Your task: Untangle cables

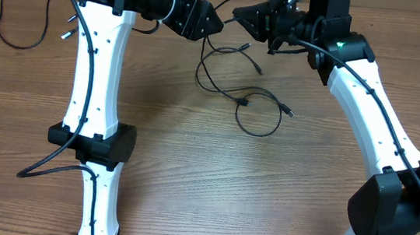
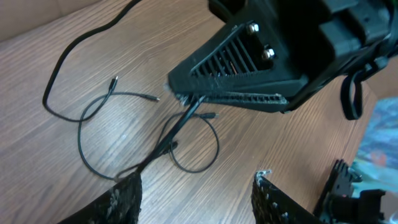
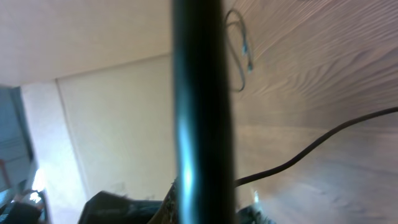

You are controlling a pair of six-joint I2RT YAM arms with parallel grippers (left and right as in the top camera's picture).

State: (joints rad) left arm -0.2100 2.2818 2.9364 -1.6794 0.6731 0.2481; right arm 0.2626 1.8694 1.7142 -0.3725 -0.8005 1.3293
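The cables [image 1: 244, 101] lie as thin black loops with small plug tips on the wood table, below both grippers. My right gripper [image 1: 236, 15] is shut on one strand [image 2: 177, 127], which runs taut from its tip [image 2: 185, 98] down past my left finger [image 2: 124, 199]. Up close in the right wrist view that strand [image 3: 199, 112] is a thick black blur rising from the jaws [image 3: 208, 208]. My left gripper [image 2: 196, 186] is open, nothing between its fingers, and faces the right one at the table's back [image 1: 217, 23]. A loose loop [image 2: 214, 149] rests beyond it.
Another thin black cord [image 1: 0, 9] with silver plug tips [image 1: 65, 35] lies at the back left corner. Both white arms [image 1: 92, 82] [image 1: 371, 111] reach in from the front edge. Bare wood table [image 1: 209, 196] spreads between them.
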